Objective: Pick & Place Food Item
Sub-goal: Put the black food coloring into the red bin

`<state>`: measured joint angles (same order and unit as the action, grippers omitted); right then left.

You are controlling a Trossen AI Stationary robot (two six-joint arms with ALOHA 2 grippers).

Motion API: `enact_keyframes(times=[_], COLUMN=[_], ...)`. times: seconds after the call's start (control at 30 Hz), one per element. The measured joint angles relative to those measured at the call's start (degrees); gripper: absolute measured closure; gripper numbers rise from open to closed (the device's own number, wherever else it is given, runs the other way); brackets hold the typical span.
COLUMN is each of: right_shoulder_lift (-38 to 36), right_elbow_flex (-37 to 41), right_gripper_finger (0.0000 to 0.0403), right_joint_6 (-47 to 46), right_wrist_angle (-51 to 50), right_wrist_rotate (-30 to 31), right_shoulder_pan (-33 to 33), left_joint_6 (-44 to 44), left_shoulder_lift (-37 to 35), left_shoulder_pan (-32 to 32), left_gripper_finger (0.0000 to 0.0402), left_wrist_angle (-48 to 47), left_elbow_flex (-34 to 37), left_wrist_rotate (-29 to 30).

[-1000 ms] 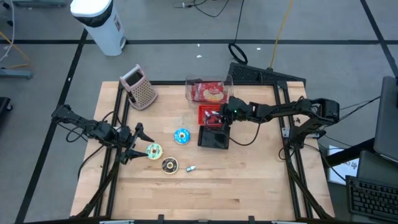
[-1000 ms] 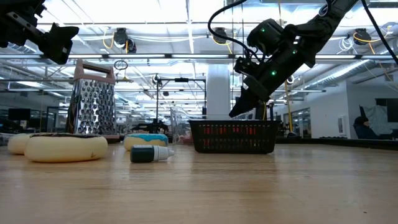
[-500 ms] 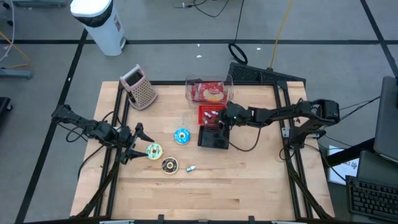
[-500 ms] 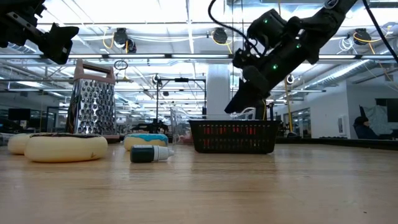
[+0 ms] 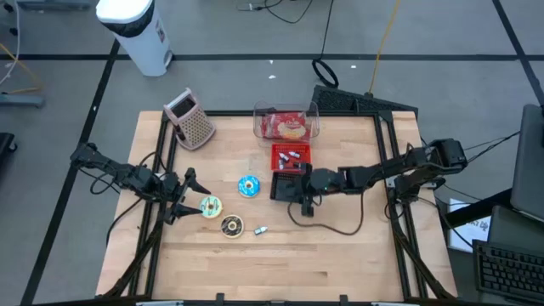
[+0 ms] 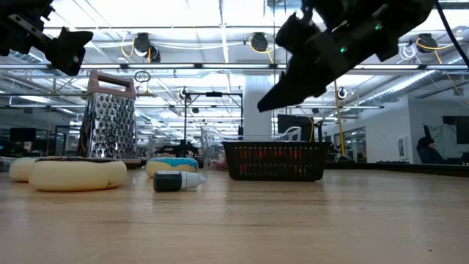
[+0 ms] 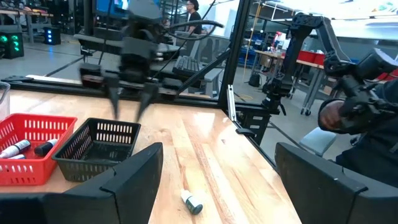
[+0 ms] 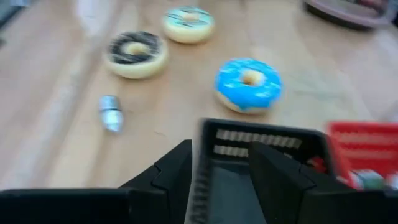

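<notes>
Right gripper point(image 5: 303, 192): swung from above the red basket point(image 5: 291, 156) to over the black basket point(image 5: 291, 189), fingers part-spread, empty. Blue doughnut point(image 5: 247, 185) lies just beyond, toward the left gripper point(image 5: 189, 197), spread wide near two other doughnuts.

I note a blue-iced doughnut point(image 5: 247, 185) with pale sprinkles, a chocolate-iced doughnut point(image 5: 231, 225) — a black mesh basket point(image 5: 291, 188), a red basket point(image 5: 291, 155).
</notes>
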<state>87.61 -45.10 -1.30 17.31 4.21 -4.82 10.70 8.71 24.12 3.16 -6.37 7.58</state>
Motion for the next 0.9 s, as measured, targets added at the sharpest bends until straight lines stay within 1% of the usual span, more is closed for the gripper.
enact_keyframes(times=[0.37,0.57,0.67,0.87,0.9], right_shoulder_lift=[0.17,1.12,3.99,13.51,14.74], right_elbow_flex=[0.0,0.0,0.04,-0.01,-0.43], right_gripper_finger=[0.026,0.0261,0.0261,0.0261,0.026], right_joint_6=[-4.04,-4.08,-4.07,-2.48,-2.46], right_wrist_angle=[5.26,6.63,12.16,33.13,34.97], right_wrist_rotate=[0.15,0.37,0.44,0.52,0.59], right_shoulder_pan=[-11.05,-14.83,-16.2,-17.14,-16.99], left_joint_6=[-0.01,0.0,0.0,0.0,0.0], left_shoulder_lift=[0.0,0.0,0.02,0.01,0.0], left_shoulder_pan=[0.0,0.0,0.0,0.01,0.01], left_gripper_finger=[0.0091,0.0091,0.0091,0.0092,0.0091], left_wrist_angle=[0.0,0.01,0.0,0.0,0.02], left_elbow_flex=[0.02,0.02,0.02,0.02,0.02], left_wrist_rotate=[0.0,0.0,0.0,0.01,0.01])
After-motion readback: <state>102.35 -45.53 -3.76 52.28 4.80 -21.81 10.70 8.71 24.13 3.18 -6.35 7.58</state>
